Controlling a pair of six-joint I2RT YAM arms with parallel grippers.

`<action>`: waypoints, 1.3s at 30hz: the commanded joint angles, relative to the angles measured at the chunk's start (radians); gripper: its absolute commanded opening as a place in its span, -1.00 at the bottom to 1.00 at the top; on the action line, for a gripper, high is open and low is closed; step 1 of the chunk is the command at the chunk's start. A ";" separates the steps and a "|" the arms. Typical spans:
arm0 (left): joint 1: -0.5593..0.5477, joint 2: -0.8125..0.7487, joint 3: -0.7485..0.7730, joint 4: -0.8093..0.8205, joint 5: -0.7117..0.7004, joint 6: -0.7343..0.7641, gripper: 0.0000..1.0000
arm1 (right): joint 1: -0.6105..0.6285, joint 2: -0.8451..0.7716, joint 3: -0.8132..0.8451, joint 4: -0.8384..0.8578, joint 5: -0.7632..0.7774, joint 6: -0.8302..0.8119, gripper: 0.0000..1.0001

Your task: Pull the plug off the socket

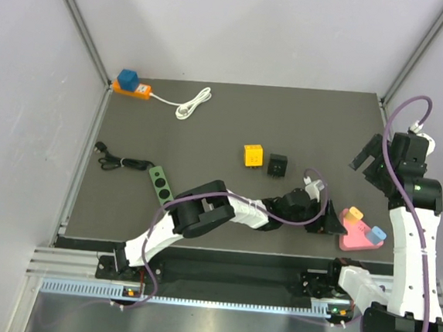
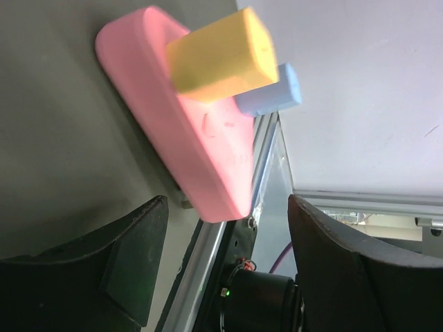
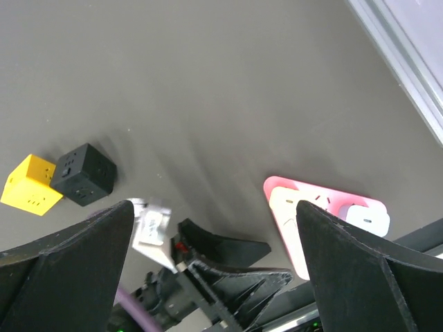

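The dark grey surface (image 1: 209, 130) carried a pink socket block (image 1: 347, 241) at its near right edge, a yellow cube (image 1: 252, 155) just beside a black cube (image 1: 277, 165) centrally, a green power strip (image 1: 159, 181) left, and an orange power strip (image 1: 135, 90) in the far left corner.

- Bright, even overhead light in the top view; soft, short shadows beneath the left arm (image 1: 202, 211) on the dark mat (image 1: 209, 126).
- Softly out of focus in the left wrist view: pink socket (image 2: 173, 131), yellow plug (image 2: 218, 55); fingers (image 2: 83, 277) near black at 6 o'clock.
- Crisper in the right wrist view; faint pale sheen streaking the mat at centre.
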 commanded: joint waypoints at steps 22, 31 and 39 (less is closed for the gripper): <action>-0.046 0.193 0.226 0.003 -0.045 -0.113 -0.21 | -0.001 -0.062 -0.024 0.054 -0.114 -0.057 1.00; 0.019 0.075 0.062 -0.014 -0.058 -0.092 -1.00 | 0.008 -0.030 -0.061 0.090 -0.258 -0.167 1.00; 0.114 -0.100 -0.199 -0.054 0.016 -0.055 -1.00 | 0.026 0.042 -0.109 0.139 -0.422 -0.241 1.00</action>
